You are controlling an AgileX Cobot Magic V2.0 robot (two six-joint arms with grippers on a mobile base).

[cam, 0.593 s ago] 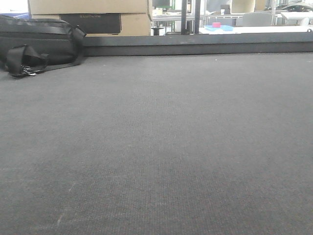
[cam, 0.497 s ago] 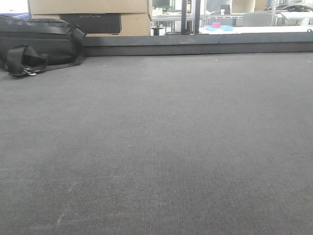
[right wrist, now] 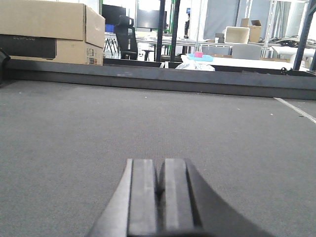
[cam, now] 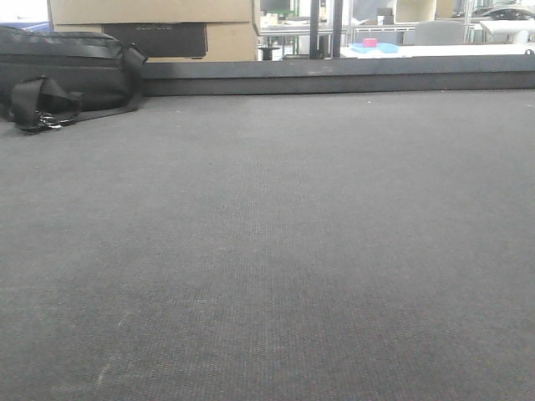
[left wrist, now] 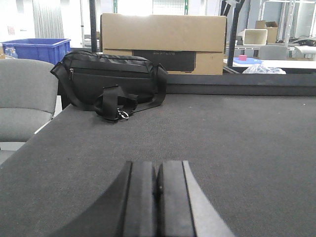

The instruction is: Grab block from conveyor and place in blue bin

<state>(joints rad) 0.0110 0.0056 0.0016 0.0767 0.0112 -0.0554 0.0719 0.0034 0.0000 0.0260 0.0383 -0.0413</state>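
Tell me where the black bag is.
In the front view the bag sits at the far left corner of the belt, right in front of the box.

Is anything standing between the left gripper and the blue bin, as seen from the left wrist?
Yes. The left gripper, shut and empty, sits low over the conveyor. Toward the blue bin at far left, a black bag lies on the belt and a grey chair back stands beside it. No block is visible on the belt.

You see the wide dark grey woven belt (cam: 267, 251) evenly, softly lit, with faint shadows; the far room glares white and looks slightly blurred.
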